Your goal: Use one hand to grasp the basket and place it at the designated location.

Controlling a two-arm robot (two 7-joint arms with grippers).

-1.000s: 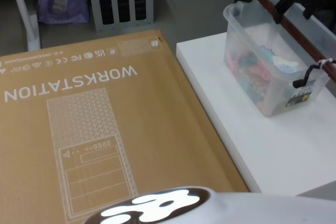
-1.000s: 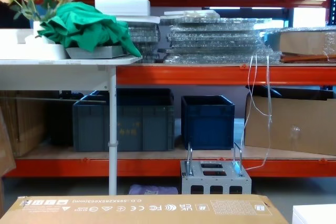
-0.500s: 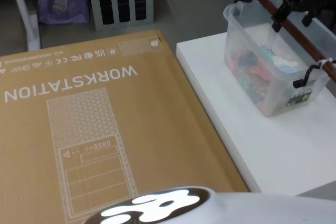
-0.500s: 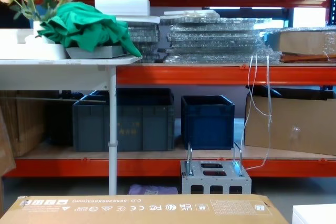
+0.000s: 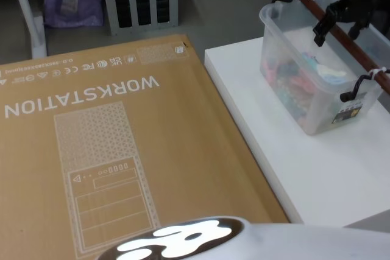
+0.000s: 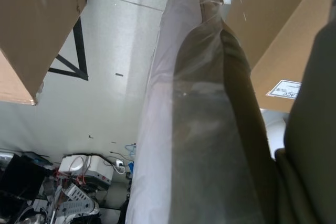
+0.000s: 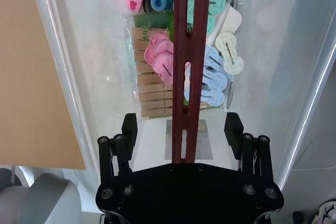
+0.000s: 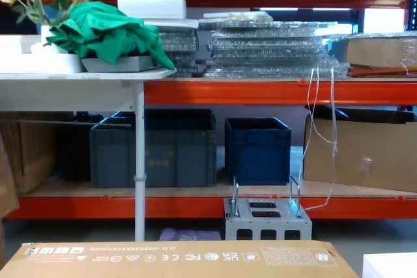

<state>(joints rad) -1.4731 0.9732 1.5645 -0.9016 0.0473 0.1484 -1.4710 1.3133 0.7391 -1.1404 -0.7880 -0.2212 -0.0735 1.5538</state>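
Where the big cardboard box (image 5: 109, 150) lies on my left, its print reads "WORKSTATION", upside down to me. Right of it stands the white desk (image 5: 317, 175), carrying the basket (image 5: 286, 83) toward its far side. The basket is partly filled with pastel plastic clips (image 7: 210, 85) and a pack of wooden pegs (image 7: 149, 85). My right gripper (image 7: 181, 125) hangs above it, jaws wide, one finger on either side of the reddish-brown handle (image 7: 186, 51), apart from it.

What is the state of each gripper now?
Left gripper: cannot be told.
Right gripper: open, around the basket handle, not holding it.
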